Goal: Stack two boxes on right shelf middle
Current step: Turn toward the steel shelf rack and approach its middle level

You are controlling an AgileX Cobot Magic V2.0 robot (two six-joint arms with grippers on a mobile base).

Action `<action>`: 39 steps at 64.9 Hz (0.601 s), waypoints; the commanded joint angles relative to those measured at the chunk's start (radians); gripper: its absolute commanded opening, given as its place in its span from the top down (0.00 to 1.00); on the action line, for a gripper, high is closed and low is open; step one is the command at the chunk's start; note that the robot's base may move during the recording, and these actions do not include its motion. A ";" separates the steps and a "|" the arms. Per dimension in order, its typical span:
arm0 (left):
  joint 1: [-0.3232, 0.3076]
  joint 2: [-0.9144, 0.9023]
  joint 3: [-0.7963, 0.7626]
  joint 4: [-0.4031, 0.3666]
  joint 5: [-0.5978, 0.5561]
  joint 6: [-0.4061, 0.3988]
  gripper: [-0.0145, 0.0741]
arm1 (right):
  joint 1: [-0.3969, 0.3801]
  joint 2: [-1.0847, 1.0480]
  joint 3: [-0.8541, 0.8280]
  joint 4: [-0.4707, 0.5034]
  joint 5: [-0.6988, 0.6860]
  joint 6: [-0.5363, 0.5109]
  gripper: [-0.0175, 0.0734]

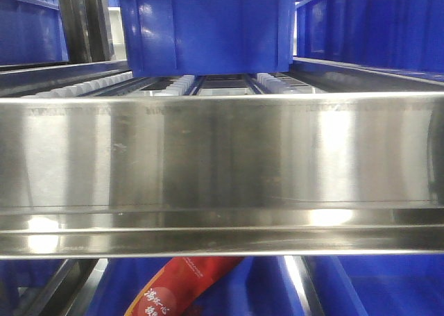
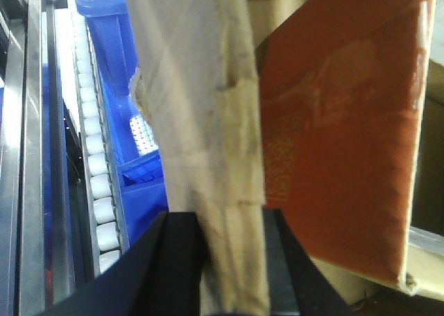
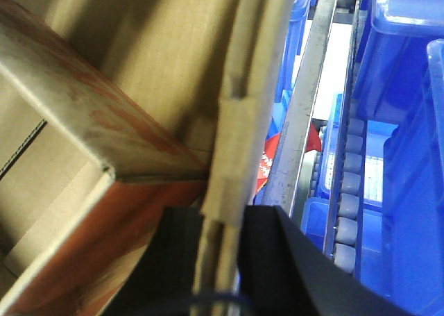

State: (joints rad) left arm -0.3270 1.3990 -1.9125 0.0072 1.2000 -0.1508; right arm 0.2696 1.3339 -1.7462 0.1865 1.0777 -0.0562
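Left wrist-mounted view suggests the stacking is unfinished: both arms grip the cardboard box (image 2: pixel 194 87), and no picture shows it set down on the shelf or on a second box. Setting it down and letting go are left. The left gripper (image 2: pixel 232 257) is closed narrow on that box's side wall, one finger on each face. The right gripper (image 3: pixel 223 253) pinches another wall the same way. Inside the cardboard box an orange box (image 2: pixel 340 121) leans tilted. Just outside the cardboard box runs a roller track (image 2: pixel 94 163); below it, front view, sits a blue bin (image 1: pixel 208 31).
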 commanded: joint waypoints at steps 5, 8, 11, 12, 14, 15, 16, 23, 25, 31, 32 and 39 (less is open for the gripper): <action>0.001 -0.017 -0.016 0.005 -0.044 0.009 0.96 | -0.008 -0.008 -0.008 -0.033 -0.038 -0.006 0.99; 0.001 -0.017 -0.016 0.005 -0.044 0.009 0.96 | -0.008 -0.008 -0.008 -0.033 -0.038 -0.006 0.99; 0.001 -0.017 -0.016 0.005 -0.044 0.009 0.96 | -0.008 -0.008 -0.008 -0.033 -0.038 -0.006 0.99; 0.001 -0.017 -0.016 0.005 -0.044 0.009 0.96 | -0.008 -0.008 -0.008 -0.033 -0.038 -0.006 0.99; 0.001 -0.017 -0.016 0.005 -0.044 0.009 0.96 | -0.008 -0.008 -0.008 -0.033 -0.038 -0.006 0.99; 0.001 -0.017 -0.016 0.005 -0.044 0.009 0.96 | -0.008 -0.008 -0.008 -0.033 -0.038 -0.006 0.99; 0.001 -0.017 -0.016 0.005 -0.044 0.009 0.96 | -0.008 -0.008 -0.008 -0.033 -0.038 -0.006 0.99; 0.001 -0.017 -0.016 0.007 -0.046 0.009 0.96 | -0.008 -0.008 -0.008 -0.033 -0.042 -0.006 0.99; 0.001 -0.017 -0.016 0.009 -0.048 0.009 0.96 | -0.008 -0.006 -0.008 -0.033 -0.050 -0.006 0.99; 0.001 -0.017 -0.016 0.028 -0.034 0.009 0.96 | -0.008 -0.004 -0.008 -0.016 -0.041 -0.006 0.99; 0.001 -0.017 -0.016 0.034 -0.028 0.009 0.96 | -0.008 -0.002 -0.008 -0.011 -0.036 -0.006 0.99; 0.001 0.004 -0.016 0.091 0.021 0.009 0.96 | -0.008 0.022 -0.006 0.047 0.022 -0.006 0.99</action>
State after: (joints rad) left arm -0.3270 1.4012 -1.9125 0.0355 1.2220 -0.1508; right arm 0.2696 1.3415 -1.7462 0.2157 1.0874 -0.0562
